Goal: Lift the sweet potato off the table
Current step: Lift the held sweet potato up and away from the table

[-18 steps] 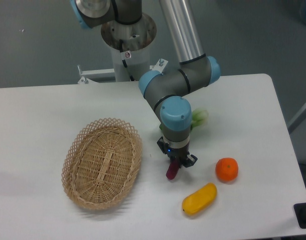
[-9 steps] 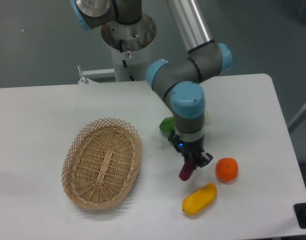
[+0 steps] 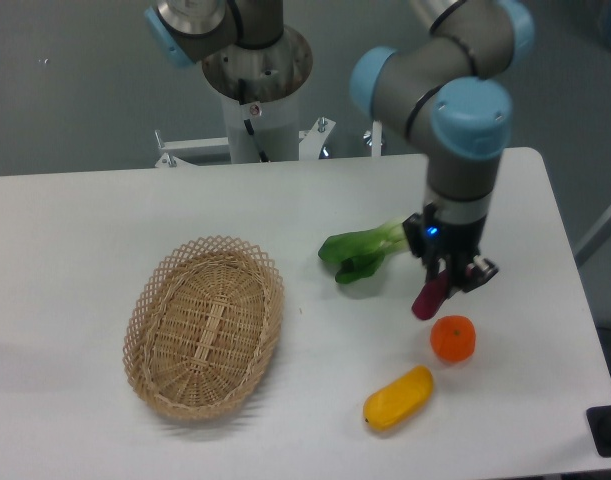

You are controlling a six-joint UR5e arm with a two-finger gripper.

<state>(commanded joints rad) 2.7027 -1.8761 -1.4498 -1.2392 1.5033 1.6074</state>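
While the arm hangs over the right half of the desk (image 3: 75,230), its fingers (image 3: 447,284) are closed on the sweet potato (image 3: 430,295). Tuber tilted, upper end pinched between the fingers, lower end pointing down-left; it looks clear of the desk, though contact cannot be fully ruled out. Orange (image 3: 453,338) just below the tuber, apart from it. Yellow fruit (image 3: 398,398) lower still, near the front edge. Leafy green (image 3: 360,254) lies left of the fingers, not touching them. Wicker basket (image 3: 204,325) well apart on the left side.
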